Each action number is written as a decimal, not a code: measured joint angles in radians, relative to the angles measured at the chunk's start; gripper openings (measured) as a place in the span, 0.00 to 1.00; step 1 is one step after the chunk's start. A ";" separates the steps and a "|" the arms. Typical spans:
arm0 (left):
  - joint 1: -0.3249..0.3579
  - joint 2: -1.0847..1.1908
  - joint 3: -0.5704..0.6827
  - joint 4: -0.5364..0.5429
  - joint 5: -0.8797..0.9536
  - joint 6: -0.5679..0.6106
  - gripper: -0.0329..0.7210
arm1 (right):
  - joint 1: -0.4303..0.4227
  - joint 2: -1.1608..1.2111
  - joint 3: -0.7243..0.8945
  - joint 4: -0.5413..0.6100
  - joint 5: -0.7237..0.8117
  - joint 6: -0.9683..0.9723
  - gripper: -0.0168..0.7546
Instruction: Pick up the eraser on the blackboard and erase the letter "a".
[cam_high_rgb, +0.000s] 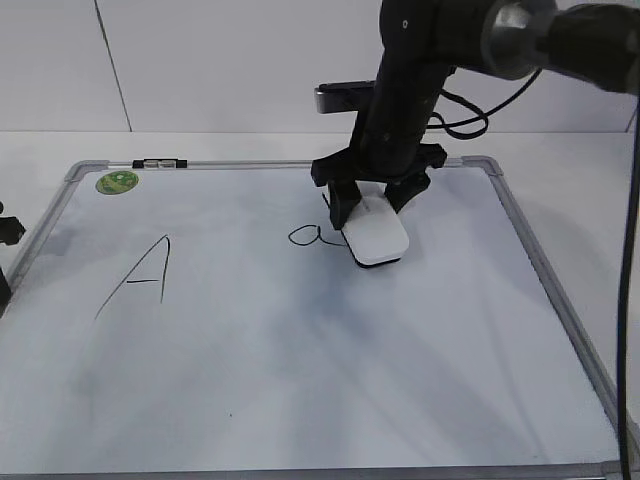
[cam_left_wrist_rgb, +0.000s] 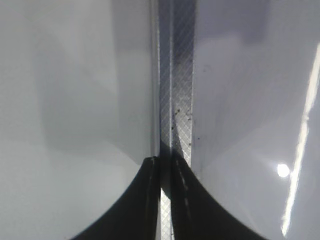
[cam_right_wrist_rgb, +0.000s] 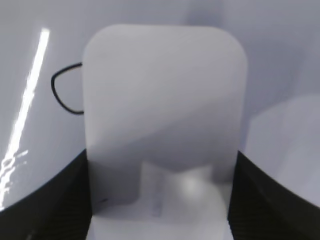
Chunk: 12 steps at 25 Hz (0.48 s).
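Note:
My right gripper (cam_high_rgb: 368, 205) is shut on the white eraser (cam_high_rgb: 377, 236) and presses it flat on the blackboard (cam_high_rgb: 300, 380). The eraser's left edge touches the right end of the small cursive letter "a" (cam_high_rgb: 305, 237). In the right wrist view the eraser (cam_right_wrist_rgb: 165, 110) fills the space between the two black fingers (cam_right_wrist_rgb: 160, 200), and the loop of the "a" (cam_right_wrist_rgb: 65, 92) shows at its left. My left gripper (cam_left_wrist_rgb: 166, 172) is shut and empty over the board's grey frame (cam_left_wrist_rgb: 175, 100), at the far left edge of the exterior view.
A larger capital "A" (cam_high_rgb: 140, 275) is drawn on the board's left half. A round green sticker (cam_high_rgb: 117, 182) sits at the far left corner. The grey frame (cam_high_rgb: 545, 270) runs along the right side. A black cable (cam_high_rgb: 628, 300) hangs at the right edge.

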 joint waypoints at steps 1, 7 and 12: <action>0.000 0.000 0.000 0.000 0.000 0.000 0.07 | 0.000 0.025 -0.033 0.000 0.000 0.002 0.72; 0.000 0.000 -0.001 0.000 0.000 0.000 0.07 | 0.000 0.109 -0.122 0.004 0.008 0.004 0.72; 0.000 0.000 -0.001 0.000 0.000 0.000 0.07 | 0.009 0.142 -0.143 0.001 0.008 0.004 0.72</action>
